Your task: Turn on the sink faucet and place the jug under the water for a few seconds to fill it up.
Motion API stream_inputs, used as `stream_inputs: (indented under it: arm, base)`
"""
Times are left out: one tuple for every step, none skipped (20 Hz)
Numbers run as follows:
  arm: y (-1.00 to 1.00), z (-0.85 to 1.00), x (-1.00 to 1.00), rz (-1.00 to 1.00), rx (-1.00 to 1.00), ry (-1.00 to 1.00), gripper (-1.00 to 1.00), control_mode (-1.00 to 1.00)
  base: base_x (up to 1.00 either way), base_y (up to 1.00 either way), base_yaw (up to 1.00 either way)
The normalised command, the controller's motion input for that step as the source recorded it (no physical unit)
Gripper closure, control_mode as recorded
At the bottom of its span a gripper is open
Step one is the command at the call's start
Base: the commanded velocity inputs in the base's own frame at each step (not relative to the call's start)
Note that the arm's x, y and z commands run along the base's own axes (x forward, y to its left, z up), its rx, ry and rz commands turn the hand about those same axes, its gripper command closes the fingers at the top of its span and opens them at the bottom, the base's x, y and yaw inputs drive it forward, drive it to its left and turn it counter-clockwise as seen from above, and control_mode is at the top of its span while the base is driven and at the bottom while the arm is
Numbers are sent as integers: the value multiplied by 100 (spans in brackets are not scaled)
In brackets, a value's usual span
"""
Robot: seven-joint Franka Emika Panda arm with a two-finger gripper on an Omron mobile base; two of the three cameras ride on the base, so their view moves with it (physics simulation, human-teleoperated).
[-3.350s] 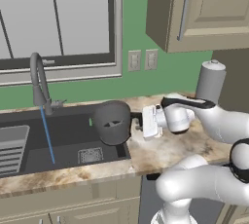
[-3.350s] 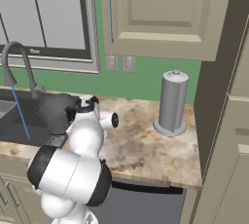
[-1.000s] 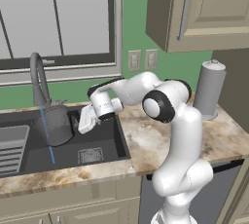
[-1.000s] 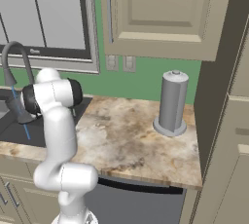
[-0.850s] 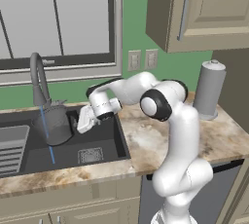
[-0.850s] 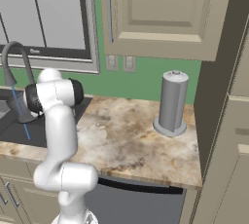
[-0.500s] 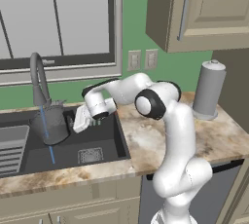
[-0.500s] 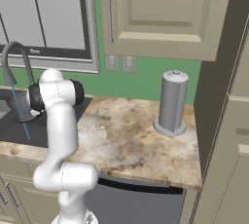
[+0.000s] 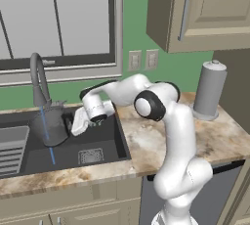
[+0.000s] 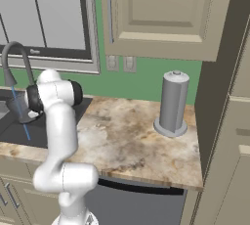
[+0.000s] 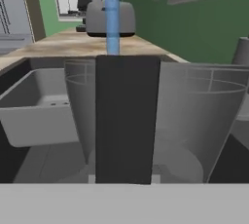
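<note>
Since earlier frame I carried jug [image 9: 51,127] leftward across sink [image 9: 105,146], from right edge toward sink faucet [image 9: 38,78]. Gripper [image 9: 74,123] pinched on jug's dark handle; jug body just ahead of fingers, over basin. Water [image 9: 47,136] running, stream crossing jug in left base view. I judge filling underway; hold steady few seconds.

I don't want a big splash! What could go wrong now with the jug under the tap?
1. The water runs down into the jug, so it may be missing the jug's mouth.
2. The gripper is shut on the jug's side handle alone; as the jug fills and gets heavier, it might tilt or slip.
</note>
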Motion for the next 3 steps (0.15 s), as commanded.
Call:
stream_inputs:
  arm:
    - [9,-4,6,0,0,0,100,-100]
    - [9,-4,5,0,0,0,100,-100]
    - [7,-4,4,0,0,0,100,-100]
  base:
    - [0,0,0]
    - [0,0,0]
    - [0,0,0]
